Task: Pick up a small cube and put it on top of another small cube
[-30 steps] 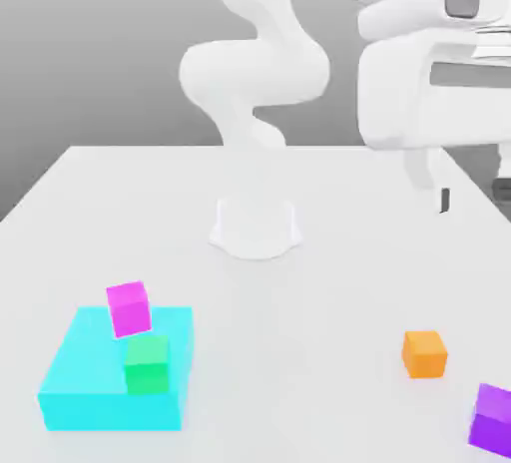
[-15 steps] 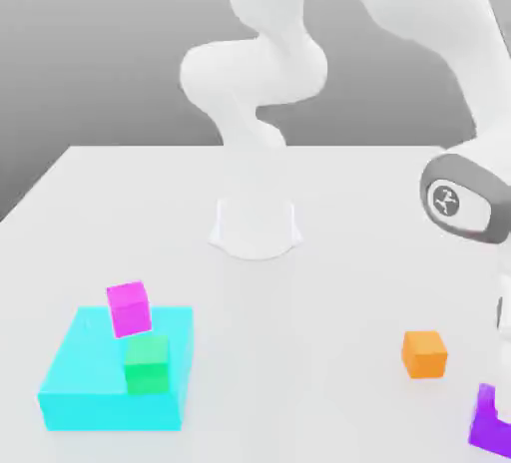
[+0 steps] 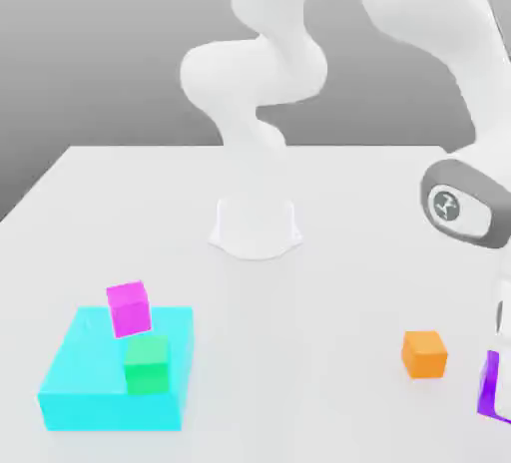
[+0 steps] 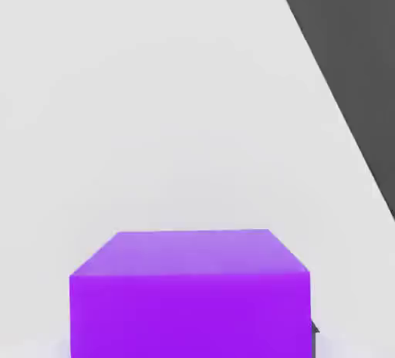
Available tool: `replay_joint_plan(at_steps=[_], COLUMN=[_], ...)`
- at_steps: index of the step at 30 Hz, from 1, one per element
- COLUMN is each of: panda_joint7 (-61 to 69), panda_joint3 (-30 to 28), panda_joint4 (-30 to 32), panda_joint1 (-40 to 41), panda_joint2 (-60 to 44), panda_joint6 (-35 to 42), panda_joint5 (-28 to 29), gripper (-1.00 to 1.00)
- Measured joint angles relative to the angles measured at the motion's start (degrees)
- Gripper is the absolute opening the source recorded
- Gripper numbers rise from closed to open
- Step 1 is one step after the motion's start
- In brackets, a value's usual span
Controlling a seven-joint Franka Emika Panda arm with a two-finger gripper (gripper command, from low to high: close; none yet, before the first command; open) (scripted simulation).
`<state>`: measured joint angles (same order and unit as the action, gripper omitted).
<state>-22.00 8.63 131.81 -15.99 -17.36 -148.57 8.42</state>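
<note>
A white robot arm (image 3: 299,62) rises from a round base at the far middle of the pale grey tabletop (image 3: 299,281) and bends down to the near right edge of the exterior view. There its pincer (image 3: 502,391) is closed on a small violet-purple cube (image 3: 489,387). Just left of it sits a small orange cube (image 3: 424,353). Well apart, at the near left, a flat cyan block (image 3: 90,376) carries a small green cube (image 3: 147,364) and a tilted pink-magenta cube (image 3: 129,308).

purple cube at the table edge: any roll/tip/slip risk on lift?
The purple cube looks rigid with flat, square faces, so it probably won't roll or tip. Its smooth, plain surface could slip a little if the pinch is off-centre. The gripper is shut on it beside the orange cube, so lifting straight up seems safest.
</note>
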Motion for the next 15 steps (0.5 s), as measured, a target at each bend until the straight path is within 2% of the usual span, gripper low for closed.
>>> replay_joint_plan(at_steps=[6,11,15], panda_joint7=[-3.5,-7.0,-6.7], panda_joint3=[-8.1,-15.7,-16.9], panda_joint4=[6.1,12.2,14.9], panda_joint1=[8.1,23.0,24.1], panda_joint2=[10.3,21.1,17.8], panda_joint6=[3.8,8.2,2.3], panda_joint5=[-2.5,-6.0,-8.6], gripper=[-1.00,-1.00,-1.00])
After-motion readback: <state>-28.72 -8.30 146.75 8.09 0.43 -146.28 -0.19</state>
